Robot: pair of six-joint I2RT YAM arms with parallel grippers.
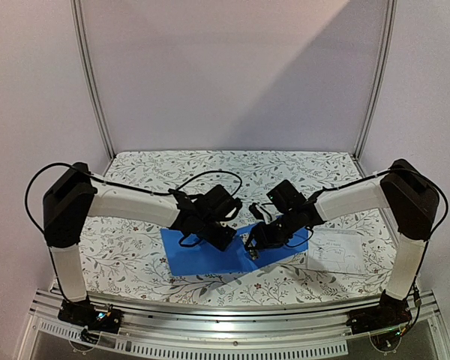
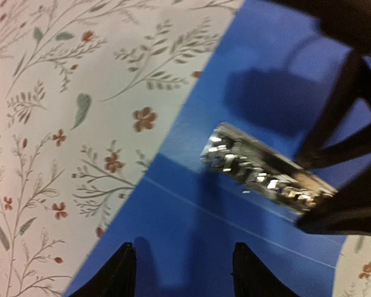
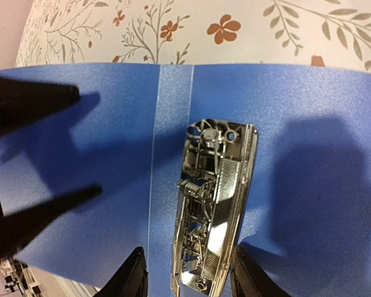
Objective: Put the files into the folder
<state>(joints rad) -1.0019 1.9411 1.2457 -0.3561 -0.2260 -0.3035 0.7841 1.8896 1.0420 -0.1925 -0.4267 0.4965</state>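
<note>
The blue folder (image 1: 187,259) lies open and flat on the table, with its metal ring clip (image 3: 213,204) facing up. The files, a white sheet (image 1: 336,251), lie on the table to the right of the folder, beside the right arm. My left gripper (image 1: 222,237) is open and empty just above the folder's blue inside (image 2: 191,204), with the clip (image 2: 260,170) ahead of it. My right gripper (image 1: 253,247) is open, its fingers either side of the clip's near end (image 3: 188,278). The sheet does not show in either wrist view.
The table carries a floral cloth (image 1: 135,247). A white wall with metal posts (image 1: 97,97) closes the back. Both arms meet over the folder's middle. The left gripper's dark fingers (image 3: 31,105) show at the left of the right wrist view.
</note>
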